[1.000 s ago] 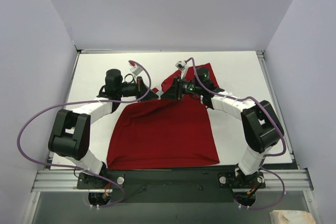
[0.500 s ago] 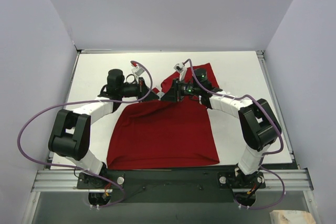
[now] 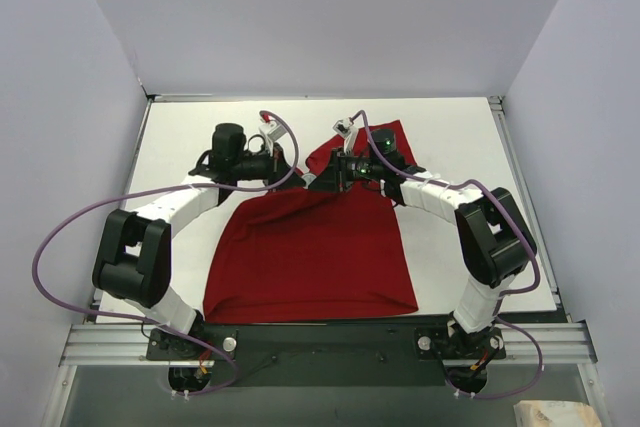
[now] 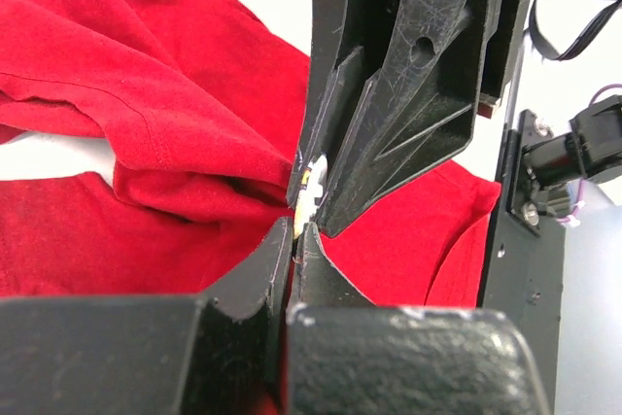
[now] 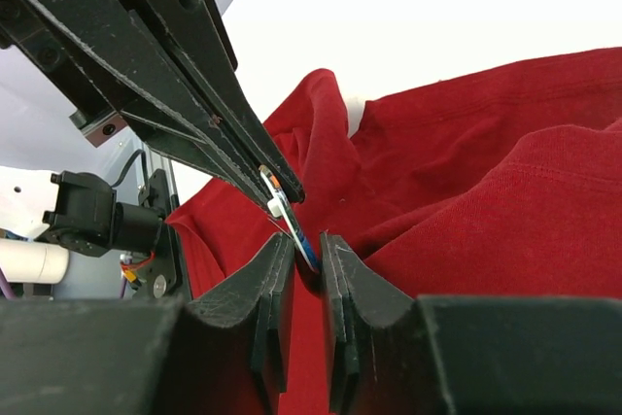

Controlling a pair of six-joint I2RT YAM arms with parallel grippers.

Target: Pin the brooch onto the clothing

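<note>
Brooch (image 5: pixel 285 203): tiny disc seen edge-on, white rim with orange and dark blue flecks, nipped between the narrow-set tips of the right end effector (image 5: pixel 303 252) and, apparently, the left end effector (image 4: pixel 294 235). Position: close over the clothing (image 3: pixel 310 247), a red T-shirt rumpled at its neck end on the white worktop (image 3: pixel 450 147). Status, as judged: brooch in hand, not yet fastened; pinning remains.

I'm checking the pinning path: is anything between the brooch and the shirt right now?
Nothing visible lies between them. The brooch sits pinched where the tips of the left gripper and right gripper meet, close to a fold of the red shirt; only those tips crowd it.
</note>
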